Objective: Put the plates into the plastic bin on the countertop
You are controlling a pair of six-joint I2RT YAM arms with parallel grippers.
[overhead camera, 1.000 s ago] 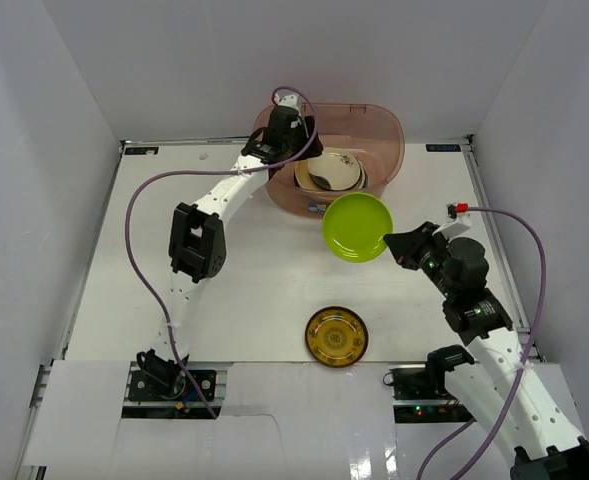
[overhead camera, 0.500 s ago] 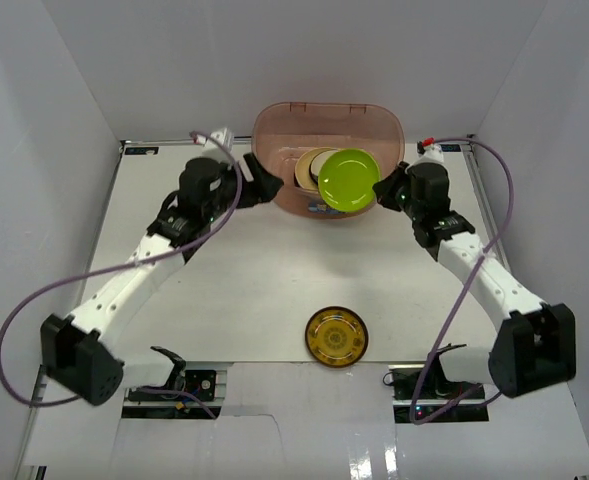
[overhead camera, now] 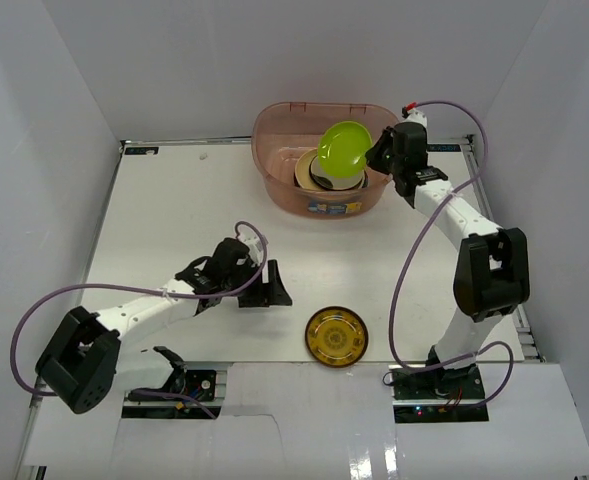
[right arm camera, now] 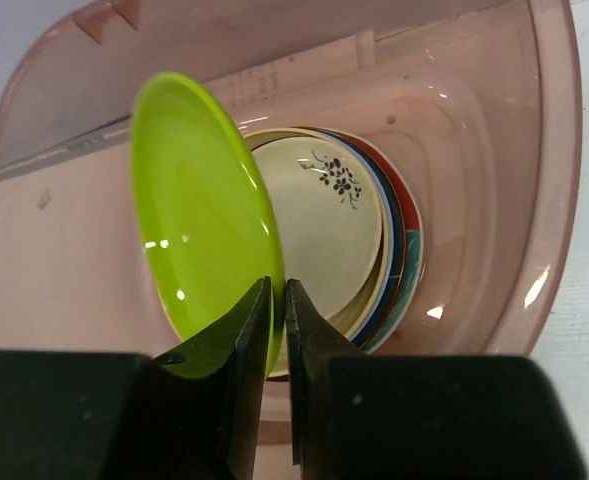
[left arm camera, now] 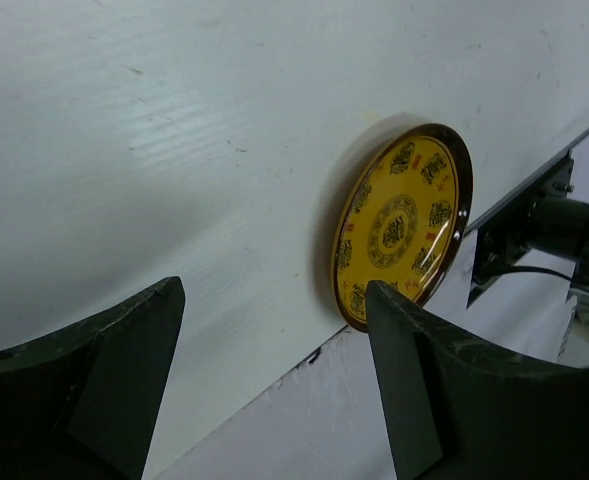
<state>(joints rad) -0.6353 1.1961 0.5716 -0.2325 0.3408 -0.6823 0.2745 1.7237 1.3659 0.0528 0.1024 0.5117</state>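
Here the right pincer (right arm camera: 277, 300) has its jaws nipped tight on the lower rim of the lime green plate (right arm camera: 199, 215), which it holds almost on edge inside the plastic bin (overhead camera: 326, 104). The bin sits at 12 o'clock on the counter (overhead camera: 194, 220), and the arm reaches in from its 3 o'clock side. Under the plate lies a stack of plates topped by the cream plate (right arm camera: 324, 215) with its dark sprig.

The grip is thin and set on a glossy rim. Released at this tilt, the plate would likely land edge first on the cream one. It could chip it, or end up leaning on the bin wall instead of lying flat. Laying it over first looks safer.

The left pincer (left arm camera: 272, 300) hangs low with its jaws spread wide and nothing between them. It faces the gold patterned plate (left arm camera: 399, 225) from that plate's 10 o'clock. The plate lies flat at 6 o'clock, close to the counter's near edge. A low, sliding approach might shove it toward that edge rather than catch its rim.
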